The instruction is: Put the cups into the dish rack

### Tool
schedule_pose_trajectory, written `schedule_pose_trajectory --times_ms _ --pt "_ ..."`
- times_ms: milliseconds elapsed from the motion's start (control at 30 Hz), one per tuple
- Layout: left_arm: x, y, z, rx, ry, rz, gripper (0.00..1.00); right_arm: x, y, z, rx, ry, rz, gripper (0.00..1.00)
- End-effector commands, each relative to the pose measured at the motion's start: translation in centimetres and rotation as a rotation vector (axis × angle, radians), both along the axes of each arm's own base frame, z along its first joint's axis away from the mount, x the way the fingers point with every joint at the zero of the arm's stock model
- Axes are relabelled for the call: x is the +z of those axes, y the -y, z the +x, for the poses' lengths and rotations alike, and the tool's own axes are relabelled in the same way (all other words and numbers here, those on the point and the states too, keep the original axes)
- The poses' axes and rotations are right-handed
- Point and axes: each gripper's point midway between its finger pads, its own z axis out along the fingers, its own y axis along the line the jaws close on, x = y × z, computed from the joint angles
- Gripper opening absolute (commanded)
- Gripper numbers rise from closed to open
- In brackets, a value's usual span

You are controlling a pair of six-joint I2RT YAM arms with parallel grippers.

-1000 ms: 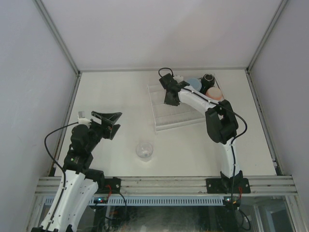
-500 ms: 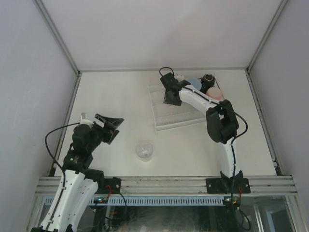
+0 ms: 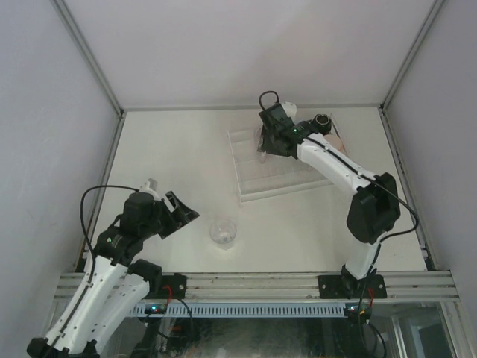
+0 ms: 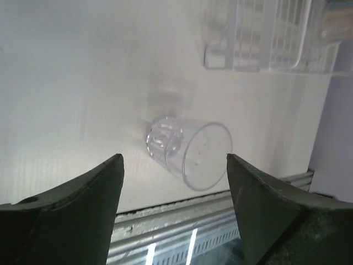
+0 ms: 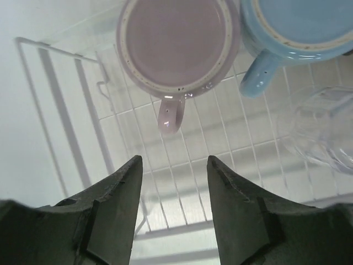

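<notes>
Both of your pincers are staying spread apart and gripping nothing.

Your left pincer [image 3: 181, 212] is hanging low over the near left part of the tabletop [image 3: 171, 149], with its fingers [image 4: 71, 204] spread wide. It is pointing to the right, at a clear glass tumbler [image 3: 223, 231] that is sitting on the tabletop close to the near edge. In the left wrist view the tumbler is showing between the two fingers but a bit past their tips, so nothing is touching it. This tumbler is sitting well apart from the dish rack [image 3: 272, 179], which is lying farther back and to the right.

Your right pincer [image 3: 264, 145] is reaching over the far left part of the dish rack. Its fingers are spread too, and only the rack's grid floor is showing between them. Just past the fingertips a mauve mug [image 5: 176, 44] is sitting in the rack, with its handle pointing back at the pincer. A light blue mug [image 5: 298, 27] is sitting just beside it. A second clear tumbler [image 5: 320, 132] is resting in the rack near them. A black mug [image 3: 322, 121] is sitting at the rack's far right corner.
</notes>
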Motion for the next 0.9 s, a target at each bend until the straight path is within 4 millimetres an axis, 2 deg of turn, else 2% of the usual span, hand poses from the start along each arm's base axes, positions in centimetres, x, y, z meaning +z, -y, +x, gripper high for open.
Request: schedule_pose_trajectory --times_ms 0,167,367,600,867 --pt "0.0 0.9 -0.7 -0.087 0.0 0.127 0.79 5.0 0.7 -1.2 0.029 0.107 0.041 0.5" --pt "-1.1 2.4 -0.9 -0.146 -0.039 0.222 0.77 7.4 2.4 -3.7 0.04 0.144 0.059 0.5" --pt "-2.2 5.1 -0.5 -0.221 -0.064 0.277 0.73 9.8 4.9 -7.2 0.037 0.19 0.086 0.5" --pt "-3.1 7.3 -0.5 -0.272 -0.078 0.318 0.69 9.7 8.3 -9.6 -0.005 0.199 0.1 0.5" --pt "-5.0 8.6 -0.3 -0.312 -0.118 0.397 0.61 10.0 10.1 -11.2 -0.021 0.214 0.119 0.5"
